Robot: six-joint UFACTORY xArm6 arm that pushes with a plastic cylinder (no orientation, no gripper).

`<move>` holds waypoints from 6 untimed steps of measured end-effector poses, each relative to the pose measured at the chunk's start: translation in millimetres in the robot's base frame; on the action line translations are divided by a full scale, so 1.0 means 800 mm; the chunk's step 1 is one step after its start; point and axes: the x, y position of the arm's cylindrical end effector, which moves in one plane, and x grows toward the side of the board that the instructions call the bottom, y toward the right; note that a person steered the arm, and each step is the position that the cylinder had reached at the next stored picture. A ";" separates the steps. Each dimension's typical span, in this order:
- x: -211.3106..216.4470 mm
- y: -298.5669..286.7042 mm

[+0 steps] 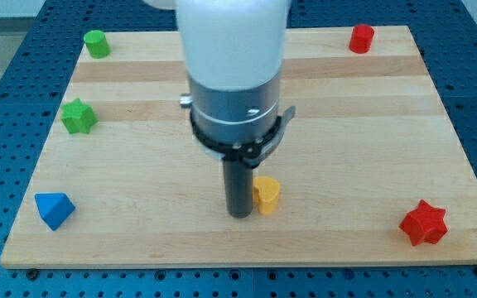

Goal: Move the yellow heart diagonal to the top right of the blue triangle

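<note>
The yellow heart (267, 194) lies on the wooden board (346, 141) a little below its middle. My tip (239, 214) rests on the board right against the heart's left side, touching or nearly touching it. The blue triangle (54, 209) sits near the board's bottom left corner, far to the left of my tip and the heart. The arm's white and grey body hides the board's upper middle.
A green cylinder (96, 43) stands at the top left corner and a green star (79, 116) below it on the left edge. A red cylinder (361, 38) is at the top right. A red star (423, 223) is at the bottom right.
</note>
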 end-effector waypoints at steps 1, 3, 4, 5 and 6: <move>0.052 0.005; 0.006 0.075; -0.026 0.014; -0.023 0.008; -0.022 0.024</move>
